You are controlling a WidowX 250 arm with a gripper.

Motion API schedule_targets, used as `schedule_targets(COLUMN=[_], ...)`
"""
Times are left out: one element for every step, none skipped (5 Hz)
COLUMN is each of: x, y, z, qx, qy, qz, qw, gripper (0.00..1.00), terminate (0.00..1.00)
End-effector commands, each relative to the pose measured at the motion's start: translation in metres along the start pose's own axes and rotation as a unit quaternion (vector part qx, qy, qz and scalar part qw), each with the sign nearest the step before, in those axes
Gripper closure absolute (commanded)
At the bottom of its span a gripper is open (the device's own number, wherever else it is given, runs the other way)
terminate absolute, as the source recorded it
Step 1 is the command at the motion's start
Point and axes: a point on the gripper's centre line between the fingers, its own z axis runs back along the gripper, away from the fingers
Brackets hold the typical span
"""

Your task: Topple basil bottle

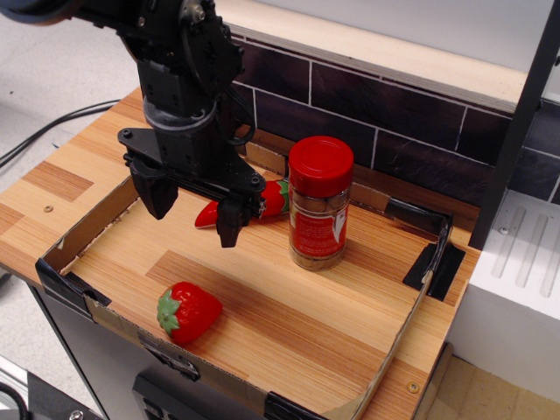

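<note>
The basil bottle (319,203) stands upright near the middle back of the wooden tray, a clear jar with a wide red lid, red label and brownish contents. My gripper (194,210) is black, open and empty, its two fingers pointing down to the left of the bottle. It hangs just above the tray floor, apart from the bottle by a small gap.
A red toy chili pepper (262,203) lies behind the gripper's right finger. A red toy strawberry (187,311) lies at the front left. A low cardboard wall (87,229) rims the tray. A dark tiled wall (385,114) runs behind, a white block (516,289) stands at right.
</note>
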Motion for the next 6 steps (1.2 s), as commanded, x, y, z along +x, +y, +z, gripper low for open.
schedule_targets(x=[0.000,0.002,0.005,0.007,0.013,0.024], y=[0.000,-0.019,-0.037,-0.049,-0.056,-0.064], z=[0.000,0.007,0.012,0.020,0.028,0.034], qx=[0.000,-0.015,-0.019,-0.029,-0.034,-0.033], qy=[0.000,0.002,0.015,0.020,0.020,0.017], qz=[0.000,-0.022,-0.029,-0.030,-0.030,-0.013], qw=[1.0000,0.9996,0.9993,0.9989,0.9988,0.9992], gripper=[0.00,0.00,0.00,0.00,0.00,0.00], terminate=[0.00,0.00,0.00,0.00,0.00,0.00])
